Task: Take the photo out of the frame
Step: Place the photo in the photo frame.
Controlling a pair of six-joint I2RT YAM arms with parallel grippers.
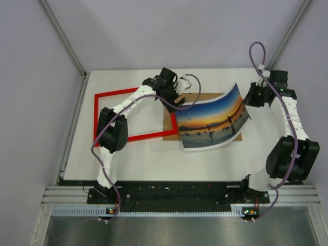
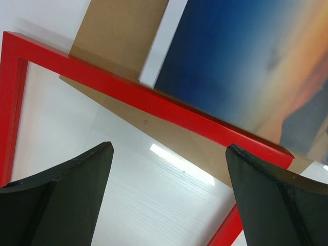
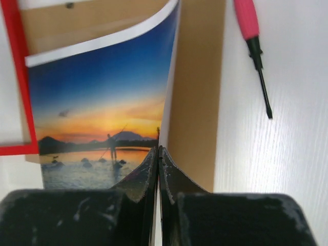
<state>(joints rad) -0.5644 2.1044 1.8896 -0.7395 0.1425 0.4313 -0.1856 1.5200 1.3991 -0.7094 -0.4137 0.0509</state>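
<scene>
The photo [image 1: 212, 120], a sunset print, stands curled up off the table, free of the frame. My right gripper [image 1: 249, 100] is shut on its right edge; in the right wrist view the fingertips [image 3: 159, 151] pinch the sheet of the photo [image 3: 97, 102]. The thin red frame [image 1: 148, 137] lies flat at the left, with white table showing through it. My left gripper [image 2: 169, 148] hangs open over the frame's right corner [image 2: 154, 100] and holds nothing. In the overhead view the left gripper [image 1: 177, 101] sits at the photo's left edge.
A brown backing board [image 1: 202, 97] lies flat under the lifted photo and partly under the frame's corner. A pink-handled screwdriver [image 3: 253, 46] lies on the table right of the board [image 3: 195, 102]. Metal rails border the white table.
</scene>
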